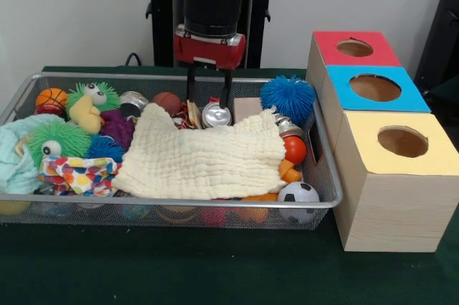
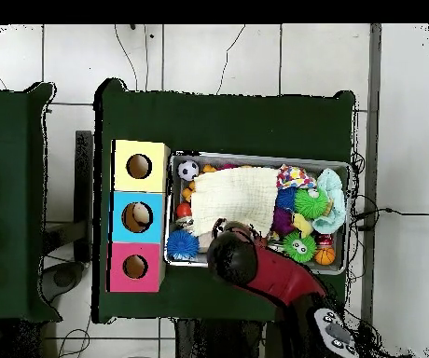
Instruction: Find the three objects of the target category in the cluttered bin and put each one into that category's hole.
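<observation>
Here we see the gripper [image 1: 210,97] lowered into the bin [image 1: 324,140] near its far rim, its two dark fingers [image 1: 191,88] standing apart on either side of a shiny silver can [image 1: 216,114]; we cannot tell whether they touch it. The bin sits on the green worktop [image 1: 215,269], long side toward the near edge, and takes up most of the left and middle of it in the front view. A pale yellow waffle cloth [image 1: 204,154] lies spread over the middle of the clutter. Left of it lie two green fuzzy toys with big eyes [image 1: 54,140], a small basketball [image 1: 51,97], a purple fuzzy ball [image 1: 118,127] and a spotted cloth [image 1: 77,174]. A blue spiky ball [image 1: 288,98] rests at the bin's far right corner, and a small soccer ball [image 1: 298,194] sits at the near right corner. Just beside the bin, toward the worktop's right edge, three wooden boxes stand in a row. The hole [image 1: 354,47] opens in the red top of the farthest box, with the blue-topped box [image 1: 373,90] next and the yellow-topped box [image 1: 398,143] nearest
</observation>
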Controlling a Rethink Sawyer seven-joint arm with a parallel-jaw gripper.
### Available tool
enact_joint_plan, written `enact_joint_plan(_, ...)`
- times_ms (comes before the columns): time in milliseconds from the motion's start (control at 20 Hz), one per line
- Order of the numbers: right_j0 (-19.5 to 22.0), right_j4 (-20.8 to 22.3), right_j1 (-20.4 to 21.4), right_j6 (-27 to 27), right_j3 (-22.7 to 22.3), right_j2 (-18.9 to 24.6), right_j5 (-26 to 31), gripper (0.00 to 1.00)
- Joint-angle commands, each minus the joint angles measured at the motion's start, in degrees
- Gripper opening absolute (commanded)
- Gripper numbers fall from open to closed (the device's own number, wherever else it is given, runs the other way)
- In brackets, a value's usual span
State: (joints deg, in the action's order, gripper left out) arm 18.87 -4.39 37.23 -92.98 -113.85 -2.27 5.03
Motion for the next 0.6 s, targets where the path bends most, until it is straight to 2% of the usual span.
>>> enact_joint_plan(50,1.2,-2.9,-3.0,-12.2,5.1,5.5,-4.0,1.0)
enact_joint_plan(300,0.1,-3.6,-4.4,-12.2,6.7,4.9,-4.8,1.0)
enact_joint_plan(600,-1.3,-5.2,-8.8,-13.1,9.9,4.8,-7.5,1.0)
